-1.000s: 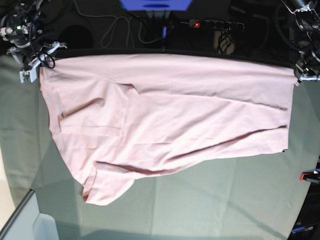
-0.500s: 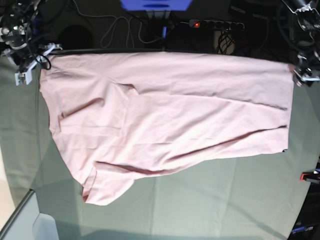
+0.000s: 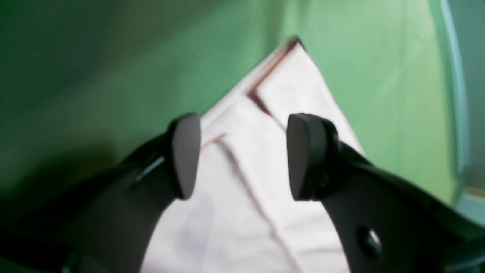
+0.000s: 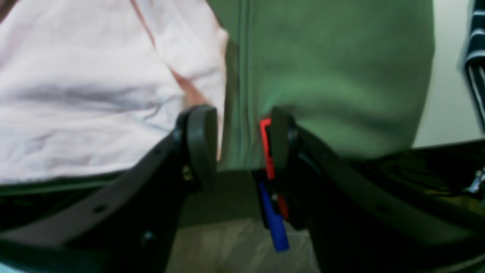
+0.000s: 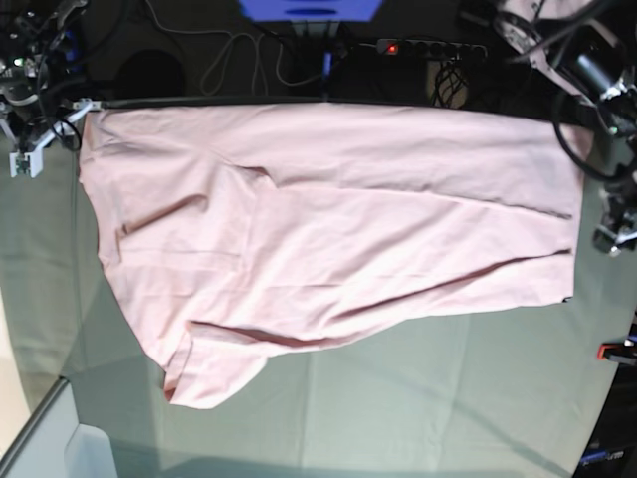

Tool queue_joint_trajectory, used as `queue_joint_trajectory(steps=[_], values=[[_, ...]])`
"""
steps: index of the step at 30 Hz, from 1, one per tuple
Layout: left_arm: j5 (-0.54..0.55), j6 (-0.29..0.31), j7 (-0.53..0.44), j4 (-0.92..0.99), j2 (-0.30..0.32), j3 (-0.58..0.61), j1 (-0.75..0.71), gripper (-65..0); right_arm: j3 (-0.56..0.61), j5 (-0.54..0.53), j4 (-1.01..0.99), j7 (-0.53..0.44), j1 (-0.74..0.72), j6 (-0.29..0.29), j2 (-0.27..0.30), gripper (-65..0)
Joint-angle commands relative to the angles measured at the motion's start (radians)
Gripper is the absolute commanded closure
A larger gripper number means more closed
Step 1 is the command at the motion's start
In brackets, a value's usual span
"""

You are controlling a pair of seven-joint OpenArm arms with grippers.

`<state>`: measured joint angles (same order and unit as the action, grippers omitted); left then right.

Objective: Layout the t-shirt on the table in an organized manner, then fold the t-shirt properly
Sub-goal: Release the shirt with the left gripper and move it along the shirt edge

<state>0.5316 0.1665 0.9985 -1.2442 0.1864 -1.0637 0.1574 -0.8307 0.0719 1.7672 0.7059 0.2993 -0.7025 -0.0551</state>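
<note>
My left gripper (image 3: 242, 155) has its two dark pads spread apart with nothing between them, hanging above a hemmed corner of the t-shirt (image 3: 265, 159); my right gripper (image 4: 238, 148) is likewise parted and empty, its pads sitting just beside the shirt's edge, over bare green cloth. The shirt is my landmark: it lies on the table (image 5: 418, 398), plain pink side up, stretched wide along the far edge and reaching almost from one arm to the other. Its far edge runs fairly straight, but the near edge slants, and a sleeve flap trails toward the near side at one end, with long creases across the body. I judge it light, soft and limp, so it will sag and bunch rather than hold a line, and it should slide easily over the cloth beneath. The best places to take hold look like the doubled hems and corners, where the stitched layers give my pads something firmer to pinch. A single thin layer could slip free or drag a wrinkle with it. I see no containers anywhere near the shirt.
</note>
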Motion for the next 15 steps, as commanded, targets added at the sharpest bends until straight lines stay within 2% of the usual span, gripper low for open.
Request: queue_joint_trajectory(steps=[1,4,10,13,15], values=[[0.012,0.0,-0.043,0.036,0.025,0.0,0.035,-35.2,-0.003,-0.011,0.015,-0.019,-0.001,0.004,0.011,-24.0],[0.012,-0.002,-0.154,0.165,0.026,0.03,0.077,-35.2,-0.002,-0.011,0.015,-0.022,-0.01,0.004,0.011,-24.0],[0.015,-0.002,-0.387,0.294,0.052,0.287,0.086,-35.2,-0.002,-0.011,0.015,-0.022,-0.015,0.004,0.013,-24.0],[0.014,-0.002,-0.461,0.337,0.051,0.316,0.092,-35.2,-0.002,-0.011,0.015,-0.022,-0.015,0.004,0.013,-24.0],[0.014,-0.002,-0.476,0.372,0.051,0.317,0.117,-35.2,0.0,-0.011,0.015,-0.024,-0.015,0.004,0.013,-24.0]])
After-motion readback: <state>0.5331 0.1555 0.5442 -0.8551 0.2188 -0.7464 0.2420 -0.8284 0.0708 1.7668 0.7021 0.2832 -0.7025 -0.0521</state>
